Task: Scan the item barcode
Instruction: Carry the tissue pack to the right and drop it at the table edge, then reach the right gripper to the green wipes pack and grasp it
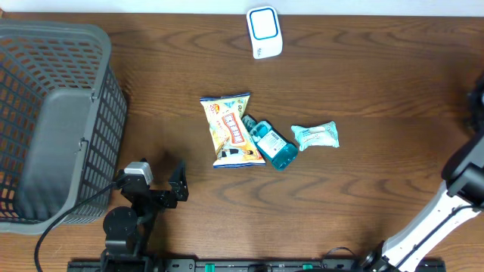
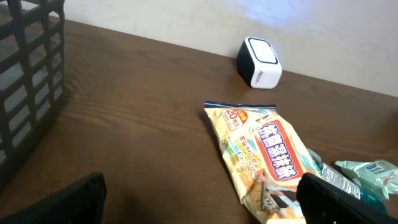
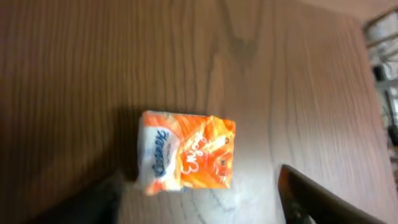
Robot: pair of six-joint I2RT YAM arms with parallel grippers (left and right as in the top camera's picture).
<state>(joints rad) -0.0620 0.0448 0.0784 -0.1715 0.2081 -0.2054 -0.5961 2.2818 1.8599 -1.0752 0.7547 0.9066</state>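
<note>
A white scanner (image 1: 264,32) with a blue face stands at the table's far edge, also in the left wrist view as scanner (image 2: 260,62). At the table's middle lie a yellow snack bag (image 1: 231,130), a teal bottle (image 1: 272,143) and a mint-green packet (image 1: 316,136). My left gripper (image 1: 175,189) is open near the front edge, left of the snack bag (image 2: 264,155), holding nothing. In the right wrist view my right gripper (image 3: 205,202) is open. A blurred orange-and-white packet (image 3: 186,149) sits free on the wood just ahead of its fingers.
A grey mesh basket (image 1: 53,121) fills the left side of the table, with its wall (image 2: 31,81) at the left of the left wrist view. The right arm (image 1: 454,204) reaches from the front edge out past the right edge; its gripper lies outside the overhead view.
</note>
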